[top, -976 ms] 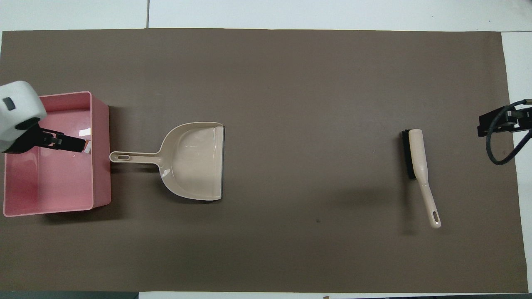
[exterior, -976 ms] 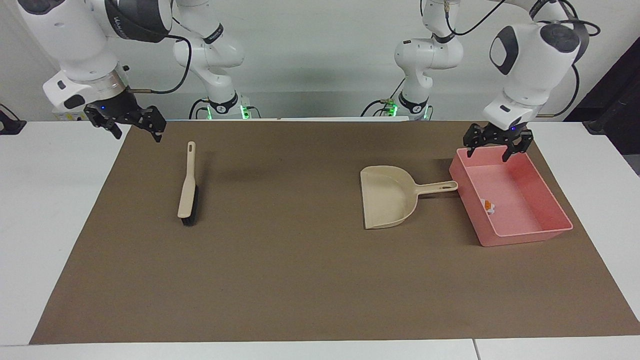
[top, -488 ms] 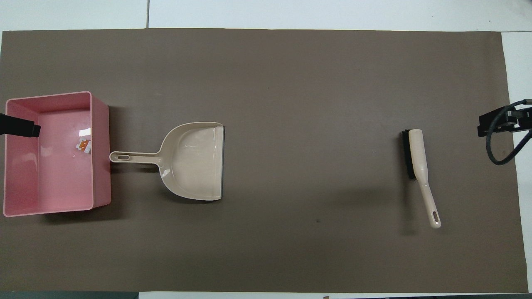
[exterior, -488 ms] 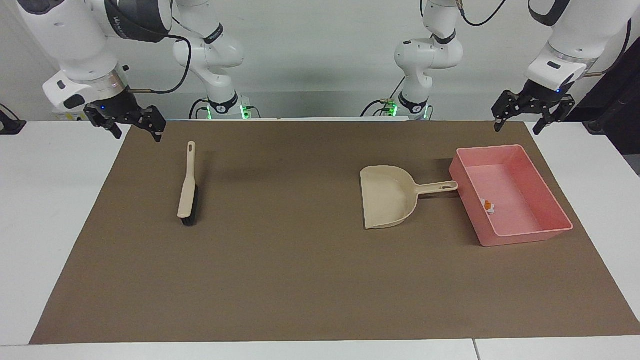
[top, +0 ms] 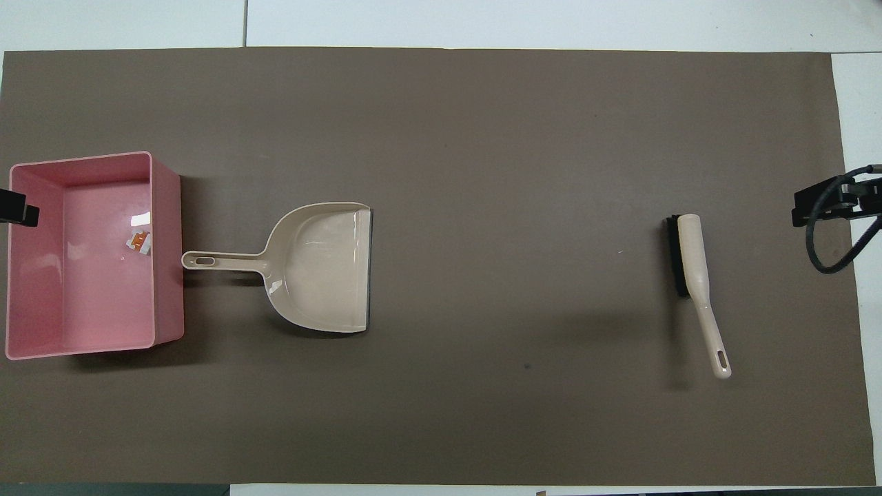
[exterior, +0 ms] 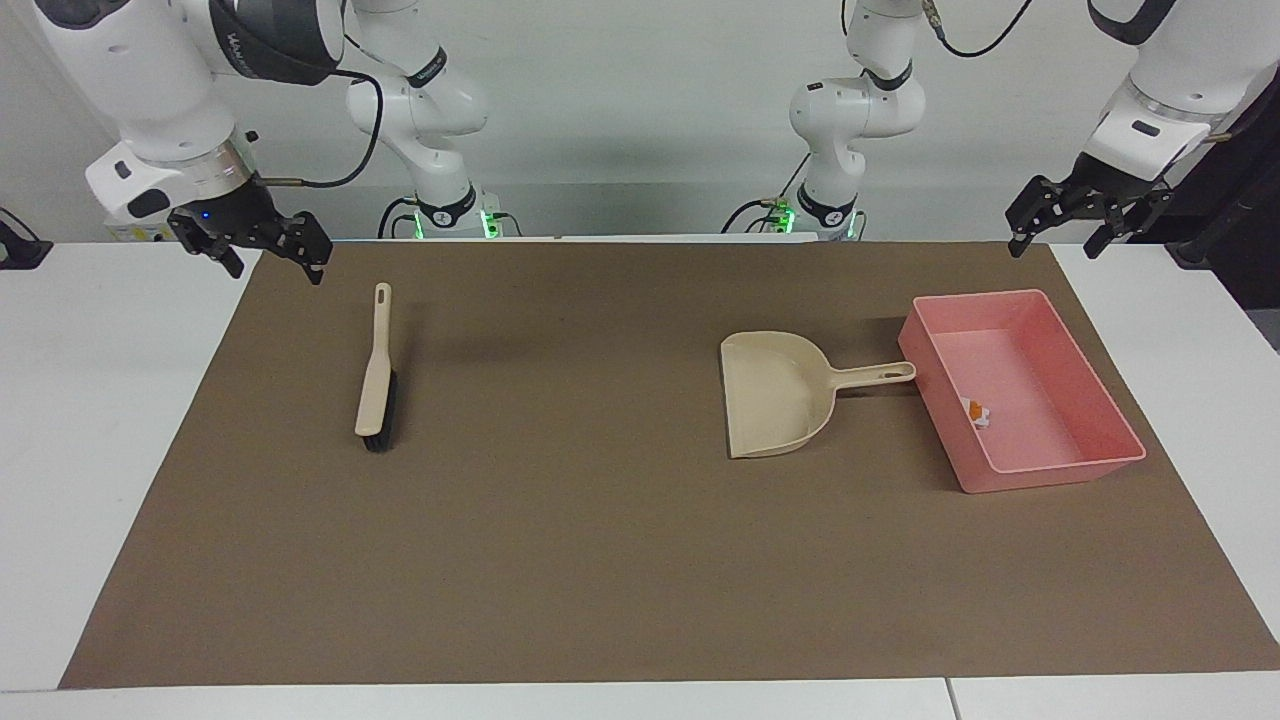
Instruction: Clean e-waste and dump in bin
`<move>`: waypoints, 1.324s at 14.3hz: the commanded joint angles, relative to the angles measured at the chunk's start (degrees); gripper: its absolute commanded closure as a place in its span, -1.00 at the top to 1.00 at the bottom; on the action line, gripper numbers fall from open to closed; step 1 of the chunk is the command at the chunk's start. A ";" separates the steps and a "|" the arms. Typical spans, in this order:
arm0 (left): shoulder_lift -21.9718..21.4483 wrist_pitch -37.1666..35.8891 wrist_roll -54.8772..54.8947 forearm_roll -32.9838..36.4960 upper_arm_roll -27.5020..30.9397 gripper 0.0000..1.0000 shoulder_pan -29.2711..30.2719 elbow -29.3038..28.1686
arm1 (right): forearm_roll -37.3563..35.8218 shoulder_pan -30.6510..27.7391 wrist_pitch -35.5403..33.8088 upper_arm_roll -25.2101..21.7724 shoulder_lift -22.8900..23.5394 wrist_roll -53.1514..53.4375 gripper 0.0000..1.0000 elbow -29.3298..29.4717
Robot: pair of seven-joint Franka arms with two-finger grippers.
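Note:
The e-waste (exterior: 978, 413) (top: 140, 241), tiny white and grey bits with an orange one, lies on the floor of the pink bin (exterior: 1060, 467) (top: 167, 275) at the left arm's end of the mat. My left gripper (exterior: 1052, 245) (top: 17, 210) hangs open and empty, raised high above the bin. My right gripper (exterior: 278, 272) (top: 827, 207) waits open and empty, raised over the mat's edge at the right arm's end, near the brush.
A beige dustpan (exterior: 775, 395) (top: 317, 269) lies flat on the brown mat, its handle touching the bin's wall. A beige brush (exterior: 375, 375) (top: 692, 265) with black bristles lies toward the right arm's end.
My left gripper has risen from the bin's rim and swung outward toward the left arm's end of the table. The right gripper, bin, dustpan and brush have not moved.

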 commanded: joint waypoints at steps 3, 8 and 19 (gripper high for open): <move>0.20 -0.37 -0.66 -2.14 -0.16 0.96 1.07 0.93 | 0.98 -0.67 -0.26 0.38 -0.92 0.38 0.98 -0.66; 0.29 0.43 -0.22 -2.68 -0.25 0.96 0.98 1.02 | 0.89 -0.58 -0.26 0.38 -0.92 0.38 0.98 -0.66; -0.41 0.43 -0.30 -1.27 -0.34 0.97 0.45 -0.30 | 2.20 -0.67 -0.26 0.47 -0.92 0.03 0.98 -0.57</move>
